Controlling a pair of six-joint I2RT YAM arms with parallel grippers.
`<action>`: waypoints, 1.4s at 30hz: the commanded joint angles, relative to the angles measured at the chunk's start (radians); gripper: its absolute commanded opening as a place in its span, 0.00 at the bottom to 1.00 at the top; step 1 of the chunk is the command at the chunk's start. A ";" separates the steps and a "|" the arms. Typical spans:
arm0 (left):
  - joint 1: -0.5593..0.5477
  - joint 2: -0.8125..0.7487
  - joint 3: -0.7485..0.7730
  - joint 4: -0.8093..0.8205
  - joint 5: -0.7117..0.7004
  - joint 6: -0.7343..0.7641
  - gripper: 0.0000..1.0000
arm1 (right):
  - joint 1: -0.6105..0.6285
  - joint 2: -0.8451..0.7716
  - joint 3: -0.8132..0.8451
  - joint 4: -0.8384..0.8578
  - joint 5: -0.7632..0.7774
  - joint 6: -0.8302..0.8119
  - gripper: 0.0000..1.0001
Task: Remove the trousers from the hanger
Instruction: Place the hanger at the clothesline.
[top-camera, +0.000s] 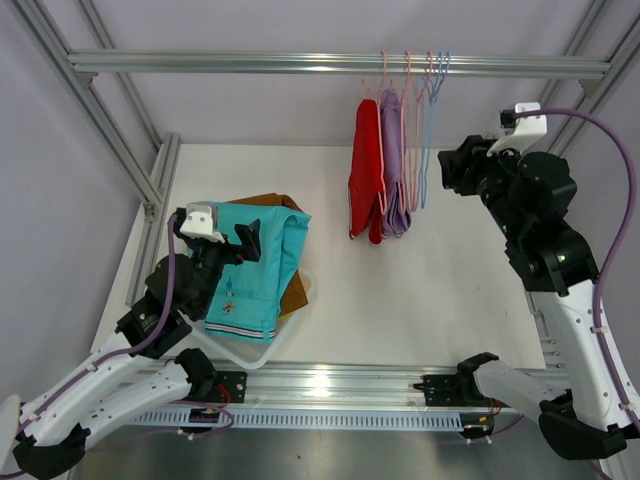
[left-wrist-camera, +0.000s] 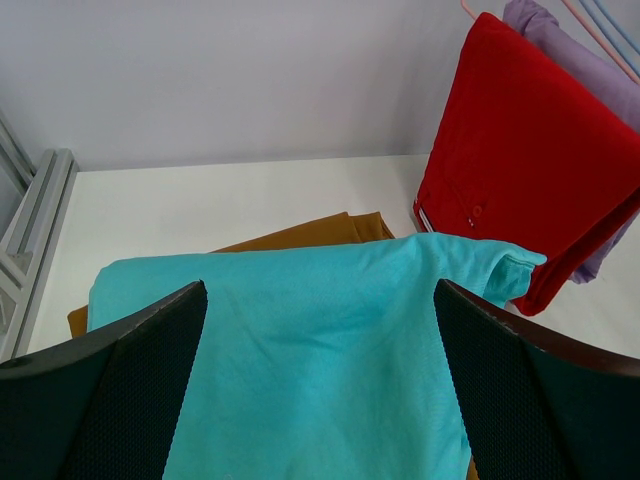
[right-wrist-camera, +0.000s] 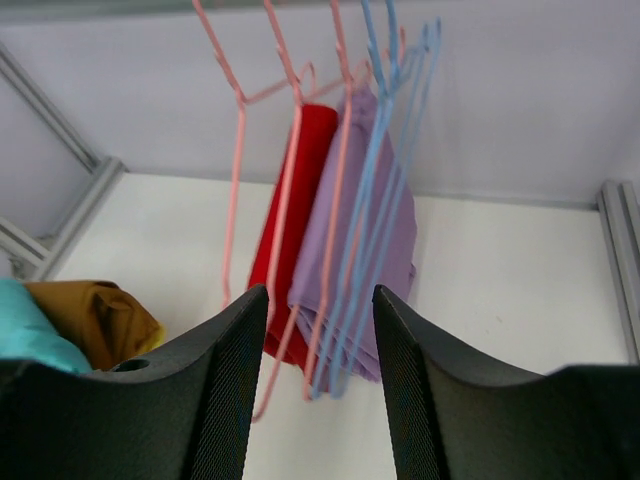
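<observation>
Hanging red trousers (top-camera: 366, 170) beside lilac trousers (top-camera: 393, 150)

teal trousers (top-camera: 255, 260): folded flat, striped waistband at lower end, centre-left of frame, lying on brown trousers (top-camera: 297, 292) | red trousers (top-camera: 365, 175): draped, hanging on wire hangers (top-camera: 408, 120), upper centre | lilac trousers (top-camera: 393, 165): hanging just right of red, touching it

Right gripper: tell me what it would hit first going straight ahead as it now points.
The right gripper would probably meet the empty hangers first, the lilac trousers just behind them; depth is unclear from the wrist view.
</observation>
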 joint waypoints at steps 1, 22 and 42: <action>-0.004 -0.003 -0.002 0.029 0.015 0.009 0.99 | 0.019 0.013 0.089 0.009 -0.042 0.021 0.51; -0.004 0.023 -0.001 0.027 0.026 0.014 0.99 | 0.112 0.360 0.211 0.122 -0.094 0.026 0.51; -0.004 0.024 -0.002 0.026 0.038 0.015 1.00 | 0.115 0.485 0.204 0.185 -0.077 -0.016 0.50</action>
